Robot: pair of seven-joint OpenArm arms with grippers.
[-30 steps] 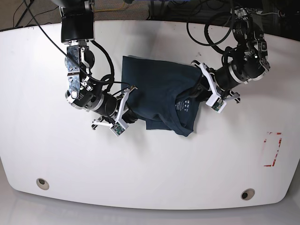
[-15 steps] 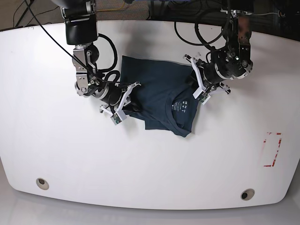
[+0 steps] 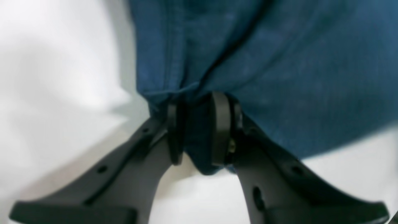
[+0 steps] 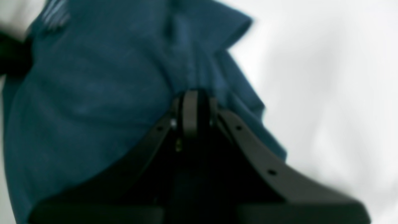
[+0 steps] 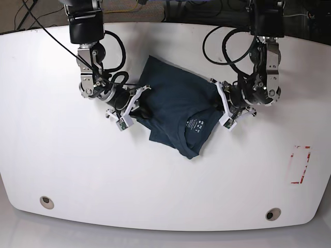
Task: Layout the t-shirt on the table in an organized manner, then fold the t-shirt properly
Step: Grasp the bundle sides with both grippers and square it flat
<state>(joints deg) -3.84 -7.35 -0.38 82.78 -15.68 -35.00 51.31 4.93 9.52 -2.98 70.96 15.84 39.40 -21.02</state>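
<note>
The dark teal t-shirt (image 5: 173, 101) lies bunched in the middle of the white table (image 5: 155, 181), its neck label (image 5: 195, 124) facing up near its lower part. In the base view my left gripper (image 5: 217, 101) pinches the shirt's right edge. The left wrist view shows a fold of t-shirt (image 3: 248, 56) between the left gripper (image 3: 197, 130) pads. At the shirt's left edge, my right gripper (image 5: 139, 101) is shut. In the right wrist view the right gripper (image 4: 191, 112) has its tips pressed together into the t-shirt (image 4: 93, 87).
A red tape rectangle (image 5: 301, 164) marks the table at the right. Two round grommet holes (image 5: 46, 201) (image 5: 272, 214) sit near the front edge. Black cables loop from both arms along the table's back edge.
Both grippers have kept their hold and swung the shirt. It has turned and drawn narrower, and its lower corner now points further down and left. The left gripper has come lower.
</note>
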